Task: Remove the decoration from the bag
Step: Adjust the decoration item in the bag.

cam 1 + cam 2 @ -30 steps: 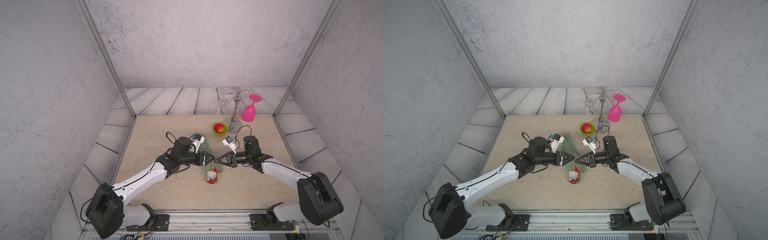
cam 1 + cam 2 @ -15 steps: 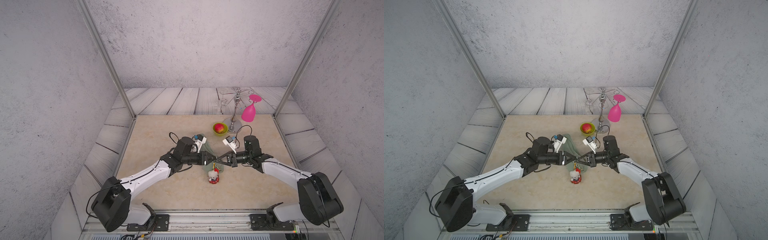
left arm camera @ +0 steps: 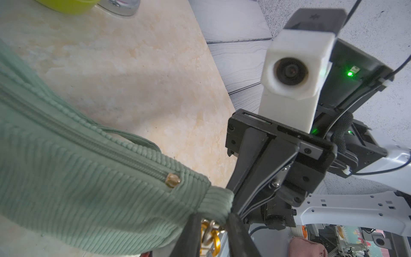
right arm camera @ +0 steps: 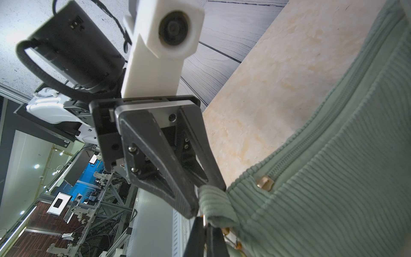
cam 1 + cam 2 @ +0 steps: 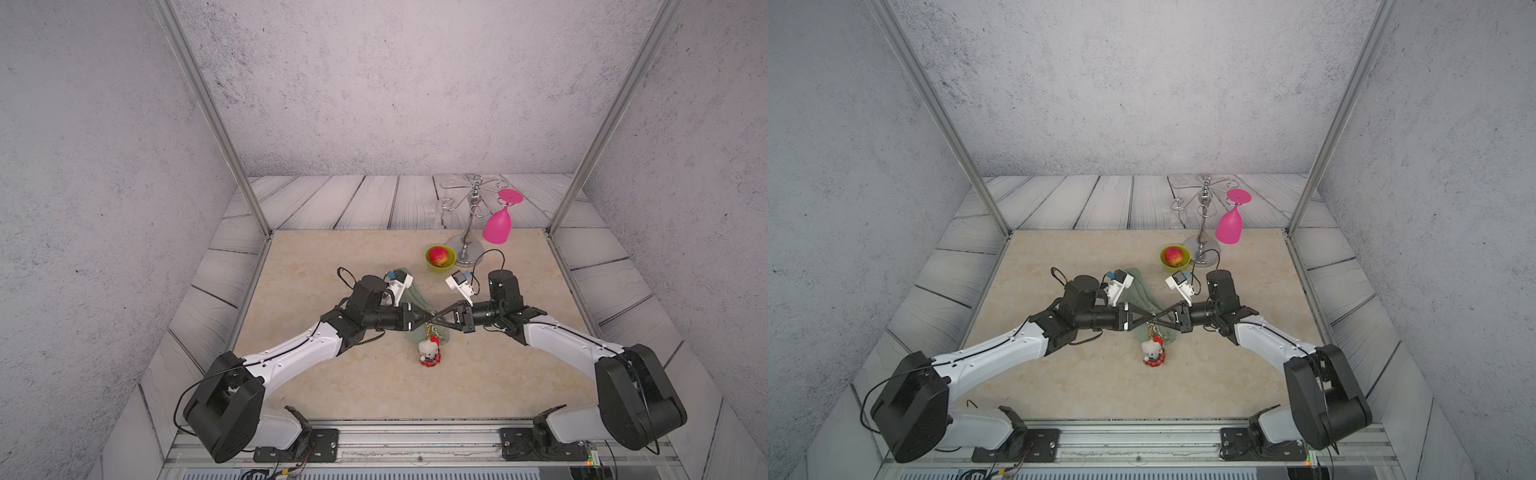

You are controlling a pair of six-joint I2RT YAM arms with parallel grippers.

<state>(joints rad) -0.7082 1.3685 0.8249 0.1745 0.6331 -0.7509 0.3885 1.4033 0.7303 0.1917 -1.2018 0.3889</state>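
While the right hand (image 5: 442,319) is sitting shut at the end of the bag (image 3: 89,189), the left hand (image 5: 428,322) is straddling the gold clasp (image 3: 210,235) narrowly; whether it is gripping, I cannot tell. The decoration (image 5: 429,354) is lying on the worktop (image 5: 332,257) just beneath both hands' meeting tips.

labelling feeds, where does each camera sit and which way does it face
Top views: high behind the robot, looking down at the table; left arm and right arm whole.
Left wrist: on the left arm, facing the right claw and the bag; own fingers show.
Right wrist: on the right arm, facing the left claw; own fingers show.
Shared: both wrist views show the bag's zipper.
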